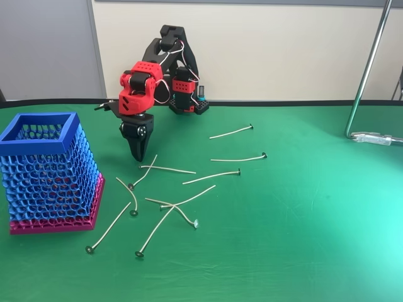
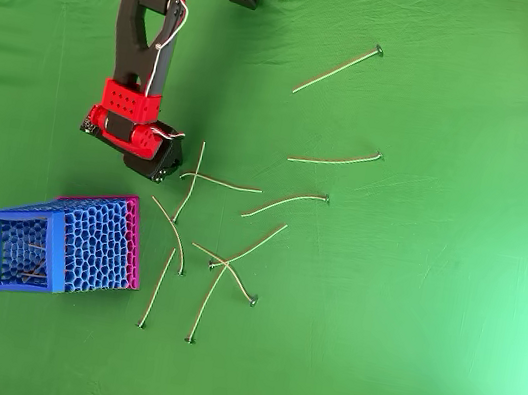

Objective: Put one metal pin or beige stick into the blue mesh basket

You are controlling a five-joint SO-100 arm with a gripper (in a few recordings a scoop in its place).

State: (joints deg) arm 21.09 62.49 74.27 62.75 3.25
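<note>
The blue mesh basket [image 1: 49, 173] is the landmark here: it stands upright near the left edge of the green table [image 1: 302, 226] in the fixed view, its open square rim facing up, and in the overhead view [image 2: 59, 242] a couple of thin sticks seem already to lie inside it. Just up and to the right of the basket hangs the red and black arm [image 2: 139, 45], with the gripper [image 1: 138, 148] pointing straight down, its tip low over the cloth and its two fingers drawn together to a point with nothing between them. To the right of the basket the beige sticks lie scattered flat, some crossing one another. The nearest stick [image 1: 144, 173] lies just below the gripper tip, between it and the basket's base; its long axis runs on a slant, the upper end toward the gripper and the dark head [image 1: 131, 186] down toward the basket, and a second stick crosses it near the top. The step in hand looks like the reach for a pick. To do it well, I judge the fingers should spread first, then straddle the stick across its long axis, at a stretch clear of the crossing, so only one comes up, and press close to the cloth since the stick is thin.
</note>
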